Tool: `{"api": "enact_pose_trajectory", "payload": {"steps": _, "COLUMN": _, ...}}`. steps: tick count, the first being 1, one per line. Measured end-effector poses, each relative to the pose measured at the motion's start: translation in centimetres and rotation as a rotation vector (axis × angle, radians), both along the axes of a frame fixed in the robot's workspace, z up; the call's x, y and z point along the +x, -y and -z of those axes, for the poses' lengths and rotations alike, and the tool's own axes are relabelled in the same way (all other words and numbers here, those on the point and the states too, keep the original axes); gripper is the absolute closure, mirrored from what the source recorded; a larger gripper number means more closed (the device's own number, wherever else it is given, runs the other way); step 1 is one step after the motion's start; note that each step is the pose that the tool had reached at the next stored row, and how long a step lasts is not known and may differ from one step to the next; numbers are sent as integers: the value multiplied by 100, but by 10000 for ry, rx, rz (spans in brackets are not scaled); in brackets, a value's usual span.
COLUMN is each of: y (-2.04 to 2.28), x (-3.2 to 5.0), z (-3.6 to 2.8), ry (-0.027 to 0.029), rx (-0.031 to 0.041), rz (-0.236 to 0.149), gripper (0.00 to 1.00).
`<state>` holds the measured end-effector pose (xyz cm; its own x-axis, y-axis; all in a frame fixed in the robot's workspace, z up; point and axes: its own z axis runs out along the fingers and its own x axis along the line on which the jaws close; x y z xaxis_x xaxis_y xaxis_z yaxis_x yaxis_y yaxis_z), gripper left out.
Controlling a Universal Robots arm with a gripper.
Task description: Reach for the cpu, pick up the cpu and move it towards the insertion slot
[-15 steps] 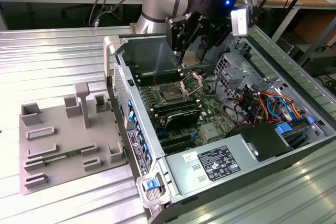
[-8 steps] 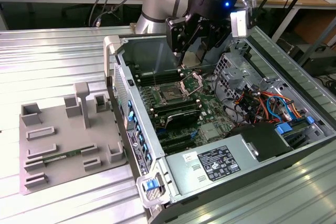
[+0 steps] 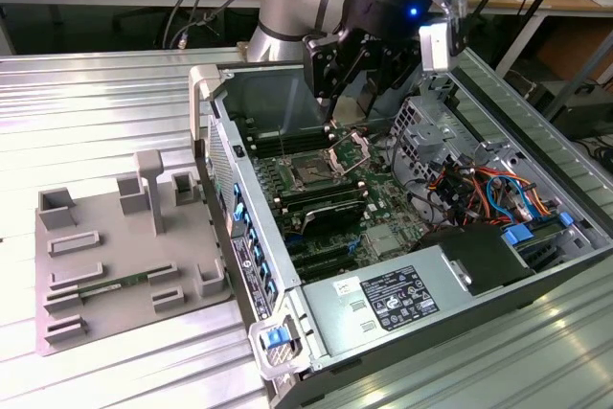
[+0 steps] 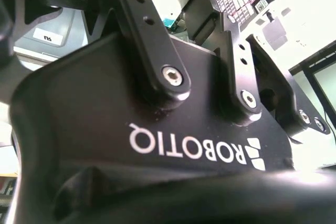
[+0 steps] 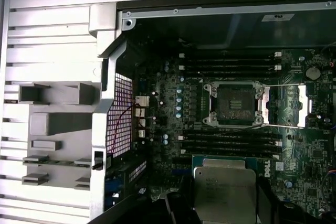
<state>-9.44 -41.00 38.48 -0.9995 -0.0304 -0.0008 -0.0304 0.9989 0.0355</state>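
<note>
**Ann:** The arm is over the open computer case, and the pincer hangs just above the motherboard, close to the insertion slot.

**Bo:** In the first wrist view the cpu has its pale metal top facing the camera. Dark fingers press in on two opposite sides of it, so the pincer is clamped on the cpu.

**Ann:** How far is it from the insertion slot?

**Bo:** It's near the slot but not over it. In that view a bank of long black memory slots shows between the slot and the chip. A second bank lies on the slot's other side.

**Ann:** The slot is open. Its dark centre is bare and the silver frame runs round it. The hinged plate is swung up beside it.

**Bo:** In the exterior view that plate stands tilted up just beside the slot, under the pincer.

**Ann:** The second wrist view shows the pincer's black body and its linkage arms close up.

**Bo:** Well away from the slot, outside the case on the exterior view's left, a grey moulded fixture lies on the ribbed metal tabletop. Inside the case, the power supply sits nearer the camera than the slot.
</note>
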Motion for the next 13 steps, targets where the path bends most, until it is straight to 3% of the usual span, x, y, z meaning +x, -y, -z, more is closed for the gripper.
{"api": "enact_pose_trajectory", "payload": {"steps": 13, "y": 0, "x": 6, "z": 40, "ry": 0, "rx": 0, "rz": 0, "gripper": 45}}
